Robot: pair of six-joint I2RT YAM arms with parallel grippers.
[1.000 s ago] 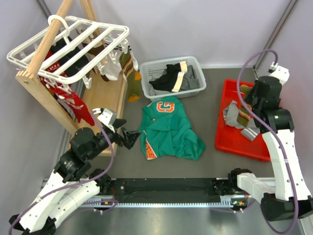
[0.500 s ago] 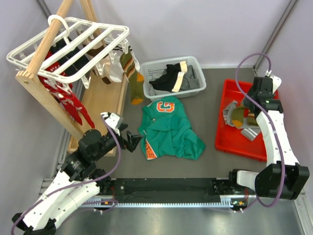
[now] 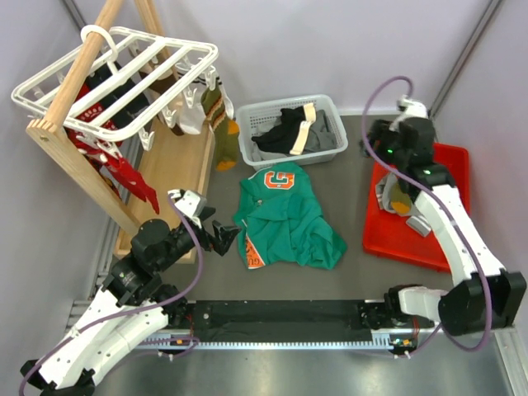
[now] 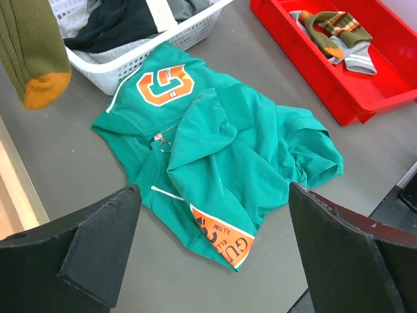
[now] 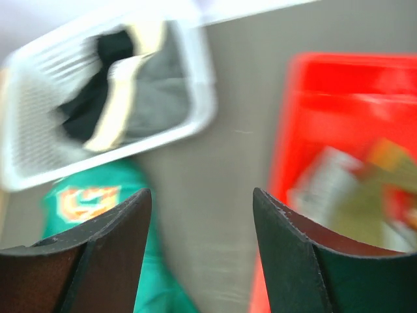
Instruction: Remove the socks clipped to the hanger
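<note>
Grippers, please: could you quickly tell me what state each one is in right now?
Left gripper: open, holding nothing.
Right gripper: open, nothing between its fingers.

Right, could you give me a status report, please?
Left end effector open, right end effector open, both empty. Socks clipped on hanger. Some in red tray. Nothing blocking.

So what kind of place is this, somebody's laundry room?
Probably a robot test cell staged as a laundry corner: two robot arms at a table, a clip hanger with socks, a white basket.
</note>
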